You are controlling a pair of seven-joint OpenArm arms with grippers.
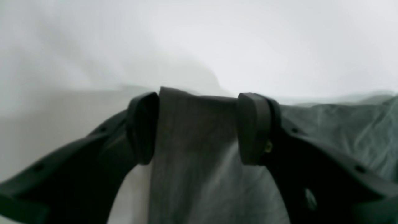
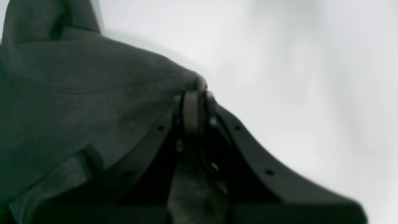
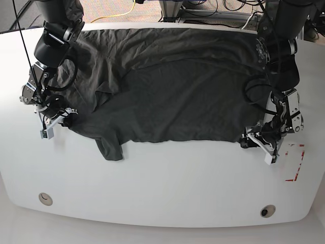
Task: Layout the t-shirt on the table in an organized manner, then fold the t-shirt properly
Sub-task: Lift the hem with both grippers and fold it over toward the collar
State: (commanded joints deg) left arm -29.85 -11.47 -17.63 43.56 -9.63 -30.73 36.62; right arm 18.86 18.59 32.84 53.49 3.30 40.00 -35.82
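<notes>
**A:** Where's the t-shirt (image 3: pixel 172 91) lying?

**B:** Spread wide over the far half of the tabletop (image 3: pixel 162 188), mostly flat but creased. Its far edge runs along the far side of the tabletop. One short flap hangs toward the near side, left of the middle, and a fold ridge crosses the cloth from the left side toward the far right.

**A:** And the right gripper (image 2: pixel 194 102)?

**B:** In the base view it sits at the shirt's left near corner. Its wrist view shows the jaws closed together on a bunched bit of cloth, with the shirt draping away to the left of them. So it is gripping the t-shirt.

**A:** The left gripper (image 1: pixel 197 127)?

**B:** At the opposite corner, on the right near edge of the shirt in the base view. Its jaws stand apart, and a strip of the cloth lies in the gap between the two pads (image 1: pixel 253 127). The strip's edge seems to meet the pads, but the picture is soft, so I can't tell if they press it.

**A:** Anything else on the tabletop?

**B:** A red dashed mark (image 3: pixel 296 162) near the right edge, just beside the left gripper, and two small round holes (image 3: pixel 267 210) along the near edge, one left, one right.
</notes>
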